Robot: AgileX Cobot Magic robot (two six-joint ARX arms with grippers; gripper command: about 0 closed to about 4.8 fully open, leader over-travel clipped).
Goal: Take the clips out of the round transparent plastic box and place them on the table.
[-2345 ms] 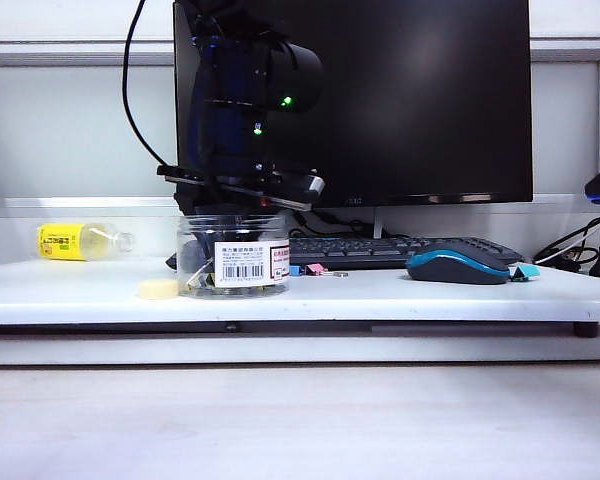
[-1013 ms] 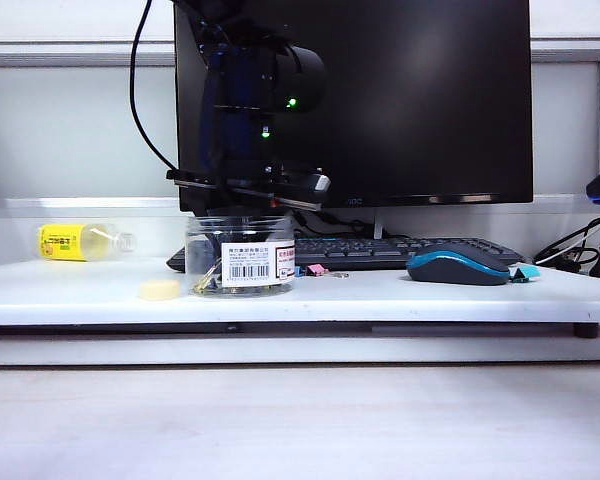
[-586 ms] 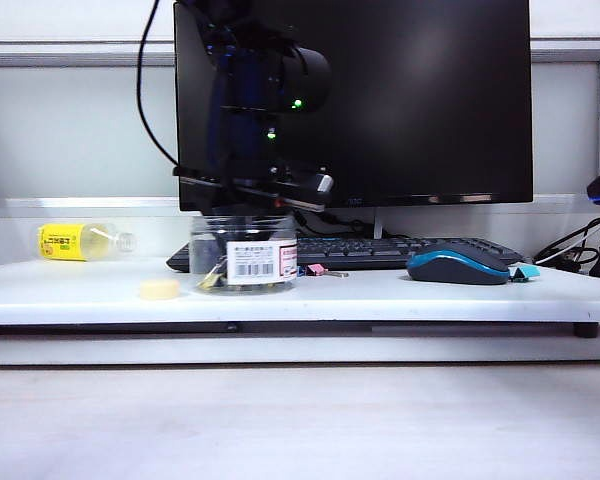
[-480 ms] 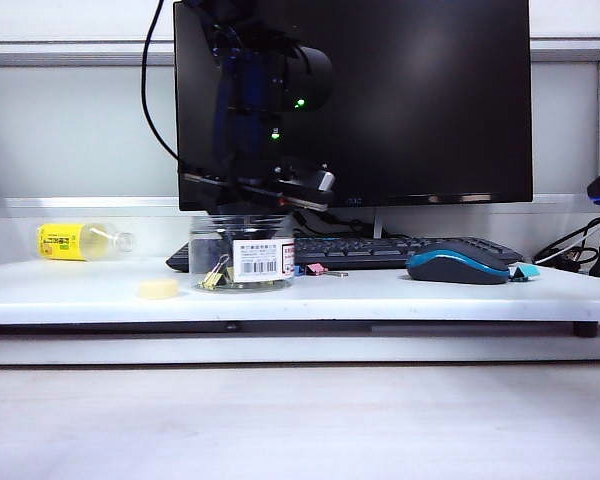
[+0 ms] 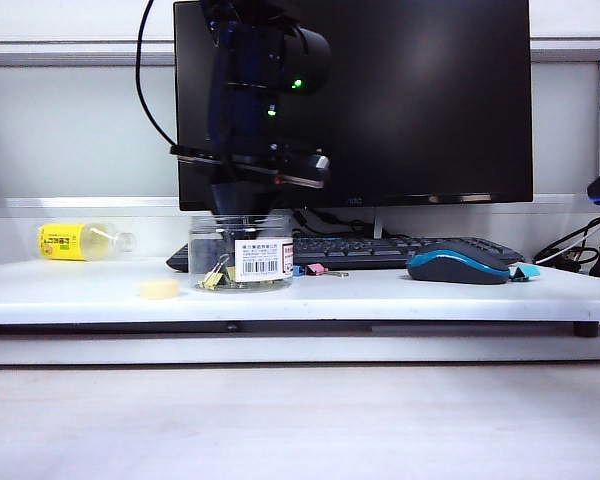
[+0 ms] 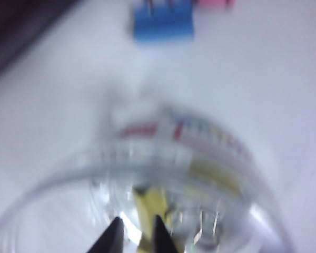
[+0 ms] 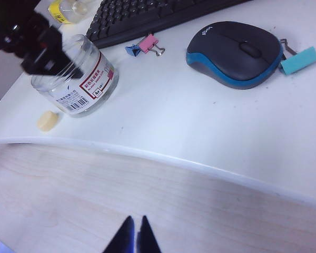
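The round transparent plastic box (image 5: 242, 255) stands on the white table (image 5: 380, 295) in front of the monitor, with its barcode label facing outward. Yellow clips (image 5: 215, 278) lie at its bottom. My left gripper (image 5: 232, 205) hangs in the box's mouth, pointing down. In the blurred left wrist view the left gripper (image 6: 137, 234) has narrow jaws with nothing between them, inside the box rim (image 6: 68, 171). A blue clip (image 5: 295, 270) and a pink clip (image 5: 315, 268) lie on the table beside the box. My right gripper (image 7: 135, 232) is shut and empty over the wood-look surface.
A cream lid (image 5: 159, 289) sits left of the box and a yellow-labelled bottle (image 5: 80, 240) lies behind it. The keyboard (image 5: 400, 250), a blue-black mouse (image 5: 458, 265) and a teal clip (image 5: 526, 270) are to the right. The monitor (image 5: 420, 100) stands at the back.
The left arm has risen a little above the box. The box slid slightly to the right early on, then stayed put. The right gripper has not moved.
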